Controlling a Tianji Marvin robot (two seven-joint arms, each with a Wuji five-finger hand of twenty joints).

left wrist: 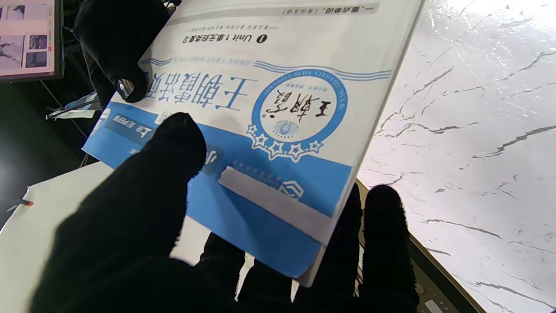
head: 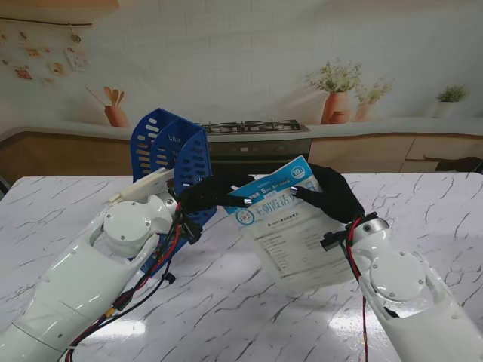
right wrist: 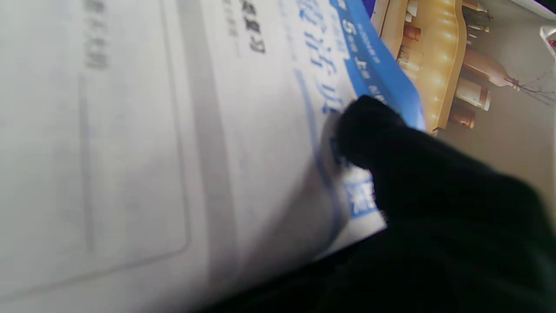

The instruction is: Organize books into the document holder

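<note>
Right hand has the book (head: 290, 226) pinched, left hand (head: 215, 194) still open and closing around the other top corner, book lifted off the worktop (head: 226, 302); blue document holder (head: 170, 147) sits just behind the left hand.

Blue-and-white book (head: 290, 226) — blue perforated document holder (head: 170, 147) — grey-veined white table (head: 226, 302).

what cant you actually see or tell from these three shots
- Document holder: stand view only; its base and inside are hidden by the left arm and left hand.
- Book: right wrist view is blurred, so its print is unreadable there; its underside is unseen in every view.
- Right hand: fingers under the book are hidden in the stand view.
- Table: surface under the book is covered.
</note>
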